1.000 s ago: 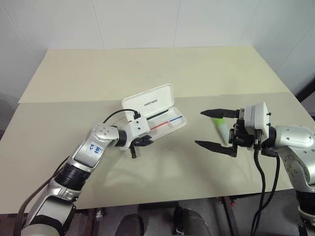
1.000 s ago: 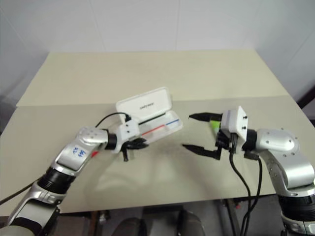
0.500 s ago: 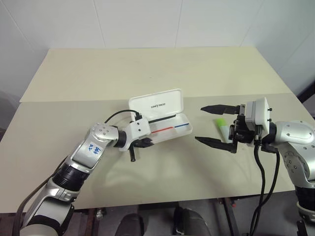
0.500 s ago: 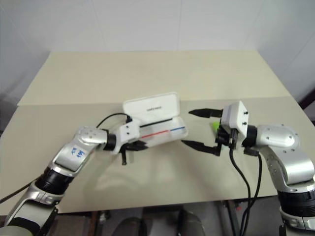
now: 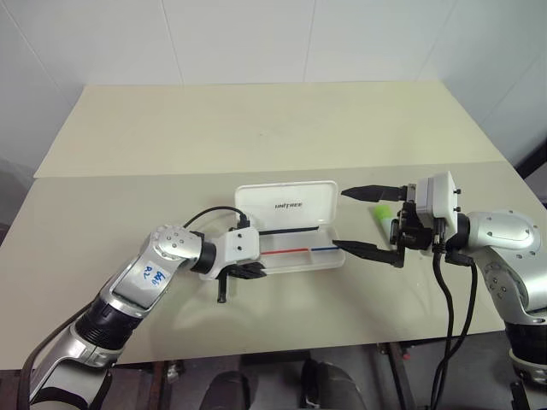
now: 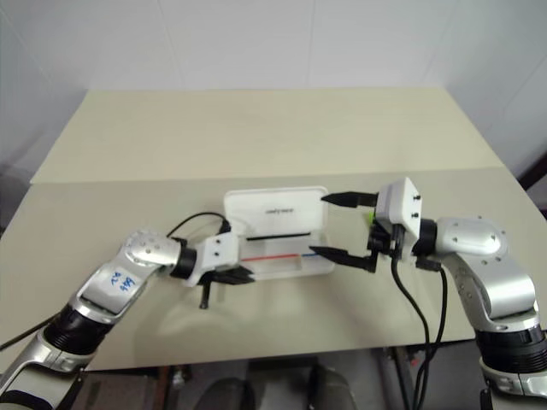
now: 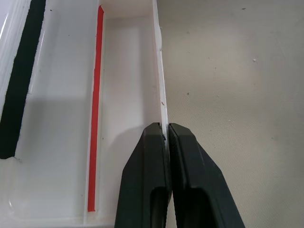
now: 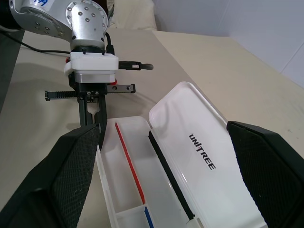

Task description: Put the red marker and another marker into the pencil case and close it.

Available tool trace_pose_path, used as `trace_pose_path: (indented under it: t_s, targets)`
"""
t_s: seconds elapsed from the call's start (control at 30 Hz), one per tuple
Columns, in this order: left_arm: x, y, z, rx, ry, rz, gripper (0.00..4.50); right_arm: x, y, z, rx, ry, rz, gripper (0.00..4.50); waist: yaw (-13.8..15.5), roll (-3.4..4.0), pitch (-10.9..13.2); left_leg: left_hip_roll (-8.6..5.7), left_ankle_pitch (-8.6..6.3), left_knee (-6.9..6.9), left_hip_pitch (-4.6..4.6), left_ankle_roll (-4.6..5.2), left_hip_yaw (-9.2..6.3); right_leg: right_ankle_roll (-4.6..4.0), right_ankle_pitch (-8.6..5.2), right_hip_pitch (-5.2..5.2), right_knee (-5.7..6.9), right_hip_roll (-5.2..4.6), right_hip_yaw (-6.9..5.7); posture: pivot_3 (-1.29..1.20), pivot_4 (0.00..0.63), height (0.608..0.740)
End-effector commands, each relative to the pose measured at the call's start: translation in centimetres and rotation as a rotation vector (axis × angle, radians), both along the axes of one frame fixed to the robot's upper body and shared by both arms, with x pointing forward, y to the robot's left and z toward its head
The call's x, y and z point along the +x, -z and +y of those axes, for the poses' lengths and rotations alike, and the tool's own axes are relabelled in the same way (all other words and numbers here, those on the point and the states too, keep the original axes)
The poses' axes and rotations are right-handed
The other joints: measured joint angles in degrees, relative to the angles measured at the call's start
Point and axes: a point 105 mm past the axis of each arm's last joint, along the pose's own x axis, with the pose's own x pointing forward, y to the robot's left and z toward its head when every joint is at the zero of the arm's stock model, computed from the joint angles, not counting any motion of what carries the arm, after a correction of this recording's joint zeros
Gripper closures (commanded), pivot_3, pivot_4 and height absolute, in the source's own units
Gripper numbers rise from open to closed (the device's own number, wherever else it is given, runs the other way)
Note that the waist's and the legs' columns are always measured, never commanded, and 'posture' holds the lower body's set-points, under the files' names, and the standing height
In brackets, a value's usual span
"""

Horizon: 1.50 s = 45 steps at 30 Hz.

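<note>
Case (image 5: 291,235) lay open on the table (image 5: 256,128), lid up, between the two grippers. Left gripper (image 7: 166,134) pinched the tray's near wall, fingers pressed tight on the thin rim, seen plainly in the left wrist view together with the red line and black strip inside. Right gripper (image 5: 359,220) hung spread wide at the case's right end, one finger above, one at the tray's corner, touching nothing that could be made out. Green-capped marker (image 5: 382,211) lay on the table just behind the right gripper, caught by the head views alone. "UNITREE" read clearly on the lid in the right wrist view. Red marker not found.
</note>
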Motion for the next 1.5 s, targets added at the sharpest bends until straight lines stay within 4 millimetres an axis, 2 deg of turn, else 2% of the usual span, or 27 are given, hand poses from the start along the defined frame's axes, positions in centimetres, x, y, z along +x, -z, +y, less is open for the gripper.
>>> trace_pose_path:
  t_s: [0.03,0.13,0.17,0.2,0.27,0.57,0.8,1.07,1.23,1.33,1.43,1.5]
  targets:
    - [-0.4,0.6,-0.8,-0.007,0.009,0.02,4.48,-0.8,-0.7,0.4,0.015,-0.018,-0.033,0.0,0.09,0.0,0.0,0.0,0.0,0.0,0.0,0.0,-0.01,0.0,0.0,0.0,0.01,0.0,0.0,0.0,0.15,0.74]
    - [-0.1,0.8,-1.2,-0.007,-0.001,0.019,4.48,-0.8,-0.7,0.4,0.016,-0.016,-0.032,0.0,0.33,0.0,0.0,-0.04,0.0,0.01,-0.01,0.0,-0.02,0.0,0.0,0.01,0.02,-0.04,0.0,0.0,0.15,0.74]
    - [-0.1,0.8,-1.5,-0.017,-0.001,0.021,4.06,-0.9,-0.7,0.4,0.017,-0.014,-0.031,0.0,0.45,0.0,0.0,-0.04,0.0,0.02,-0.02,0.0,-0.02,0.0,0.0,0.02,0.02,-0.05,0.0,0.0,0.15,0.74]
    - [-0.2,0.8,-1.7,-0.024,0.001,0.027,3.92,-0.9,-0.7,0.4,0.018,-0.013,-0.03,0.0,0.54,0.0,0.0,-0.05,0.0,0.03,-0.02,0.01,-0.02,0.0,0.0,0.03,0.01,-0.05,0.0,0.0,0.15,0.74]
    - [-0.1,0.8,-2.1,-0.038,0.002,0.026,3.32,-0.9,-0.6,0.4,0.019,-0.01,-0.028,0.0,0.62,-0.01,-0.01,-0.05,-0.01,0.04,-0.02,0.01,-0.03,0.0,0.0,0.03,0.02,-0.05,0.0,0.0,0.15,0.74]
    - [-0.6,-0.1,-2.6,-0.094,0.049,0.026,0.19,-0.6,-0.6,0.5,0.02,-0.004,-0.024,0.0,0.07,-0.01,-0.01,-0.03,0.0,0.04,-0.01,0.01,-0.02,0.0,0.0,0.02,0.02,-0.02,0.0,0.0,0.15,0.74]
    - [-1.3,-1.7,-1.4,-0.175,0.052,0.002,0.19,-0.4,-0.3,0.8,0.027,-0.027,-0.005,0.0,-0.12,-0.01,0.0,-0.01,0.0,0.04,-0.01,0.01,-0.02,0.0,0.0,0.01,0.02,-0.01,0.0,0.0,0.15,0.74]
    - [-2.1,-3.2,1.2,-0.286,-0.028,-0.085,0.19,0.0,0.0,1.6,0.034,-0.085,0.016,0.0,-0.12,0.0,0.0,0.0,0.0,0.03,-0.02,0.01,-0.06,0.0,0.0,0.01,0.02,-0.02,-0.01,0.0,0.15,0.74]
    - [-2.4,-4.1,2.9,-0.325,-0.099,-0.154,0.19,0.4,0.1,2.2,0.039,-0.124,0.021,0.0,-0.12,0.0,0.0,0.01,0.0,0.03,-0.01,0.01,-0.08,0.0,0.0,0.01,0.03,-0.02,-0.01,0.0,0.15,0.74]
    - [-2.9,-5.3,3.9,-0.386,-0.153,-0.217,0.19,0.6,0.1,2.6,0.046,-0.153,0.025,0.0,-0.19,0.01,0.01,0.01,0.0,0.03,-0.01,0.01,-0.06,0.0,0.0,0.01,0.03,-0.04,0.0,0.0,0.15,0.74]
    - [-3.5,-6.9,5.6,-0.512,-0.28,-0.292,0.19,0.7,0.1,3.2,0.056,-0.192,0.022,0.0,-0.31,0.01,0.01,0.03,-0.01,0.02,0.0,0.01,-0.08,0.0,0.0,0.0,0.06,-0.04,-0.01,0.0,0.15,0.74]
    - [-3.9,-7.2,6.6,-0.527,-0.335,-0.326,0.19,0.6,0.0,3.4,0.06,-0.226,0.02,0.0,-0.32,0.01,0.01,0.04,-0.01,0.01,-0.01,0.0,-0.11,0.0,0.0,0.0,0.07,-0.04,-0.02,0.0,0.15,0.74]
